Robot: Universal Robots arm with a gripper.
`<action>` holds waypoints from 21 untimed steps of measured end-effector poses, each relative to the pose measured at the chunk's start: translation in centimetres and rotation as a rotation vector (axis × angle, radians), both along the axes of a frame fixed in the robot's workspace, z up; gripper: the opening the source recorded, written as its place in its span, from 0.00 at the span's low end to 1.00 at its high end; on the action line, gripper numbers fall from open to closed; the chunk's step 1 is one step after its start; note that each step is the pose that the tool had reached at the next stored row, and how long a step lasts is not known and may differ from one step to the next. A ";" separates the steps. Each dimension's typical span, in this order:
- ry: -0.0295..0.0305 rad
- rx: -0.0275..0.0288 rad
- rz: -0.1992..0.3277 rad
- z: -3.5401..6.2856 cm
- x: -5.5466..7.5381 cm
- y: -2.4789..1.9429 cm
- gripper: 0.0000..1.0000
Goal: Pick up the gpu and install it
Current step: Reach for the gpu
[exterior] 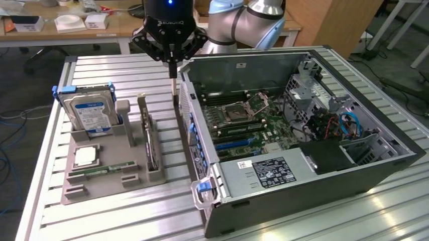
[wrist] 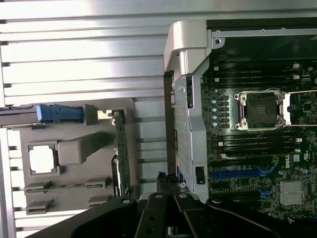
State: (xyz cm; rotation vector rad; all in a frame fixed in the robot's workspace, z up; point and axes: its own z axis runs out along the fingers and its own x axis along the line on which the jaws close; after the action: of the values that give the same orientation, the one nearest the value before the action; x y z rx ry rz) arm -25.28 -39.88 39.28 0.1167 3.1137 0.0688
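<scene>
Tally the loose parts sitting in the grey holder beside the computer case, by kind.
hard drive: 1
processor chip: 1
memory stick: 1
gpu: 1
Total: 4

Logged slatted aluminium table (exterior: 107,68), glare along near slats. Behind: wooden desk (exterior: 67,36) carrying white boxes (exterior: 70,22); wooden cabinet (exterior: 342,25) at exterior view's right. Grey floor (exterior: 27,95), blue cables (exterior: 8,150).

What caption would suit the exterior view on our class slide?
Pincer hovers between the open computer case and the grey tray, where the gpu stands on edge.
</scene>
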 end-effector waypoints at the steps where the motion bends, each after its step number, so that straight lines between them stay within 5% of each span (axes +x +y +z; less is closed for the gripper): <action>1: 0.0000 0.0000 0.000 0.00 -0.1 0.00 0.10; 21: 0.0000 0.0000 0.000 0.00 -2.0 0.00 0.10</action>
State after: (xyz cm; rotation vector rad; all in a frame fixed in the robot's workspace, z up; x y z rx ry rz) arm -27.32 -39.89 39.28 0.1166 3.1137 0.0688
